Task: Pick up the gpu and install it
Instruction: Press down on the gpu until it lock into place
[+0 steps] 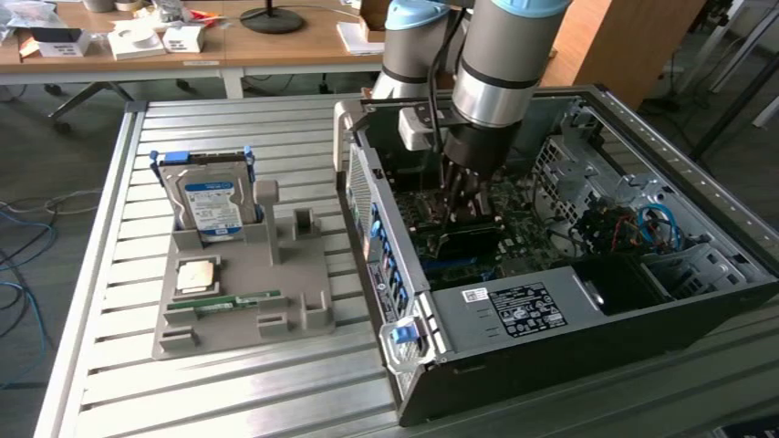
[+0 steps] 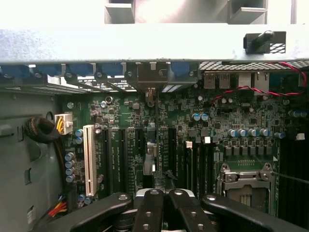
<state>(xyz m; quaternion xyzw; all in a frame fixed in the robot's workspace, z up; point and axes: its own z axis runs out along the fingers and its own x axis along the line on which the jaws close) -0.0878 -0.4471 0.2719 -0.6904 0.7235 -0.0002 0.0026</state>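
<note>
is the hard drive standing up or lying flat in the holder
Standing up: the hard drive sits on edge in the grey holder, blue label facing out.

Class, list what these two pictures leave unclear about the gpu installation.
1. Wrist view: the gpu is edge-on, and its near end is hidden behind the gripper.
2. Exterior view: whether the gpu sits in a slot; the arm and gripper cover that part of the motherboard.
3. Exterior view: the hard drive label text is too small to read.

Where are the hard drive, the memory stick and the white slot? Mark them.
hard drive [image 1: 210, 205], exterior view, on its blue label.
memory stick [image 1: 225, 300], exterior view, middle of green strip.
white slot [image 2: 89, 159], wrist view, middle of its length.
</note>
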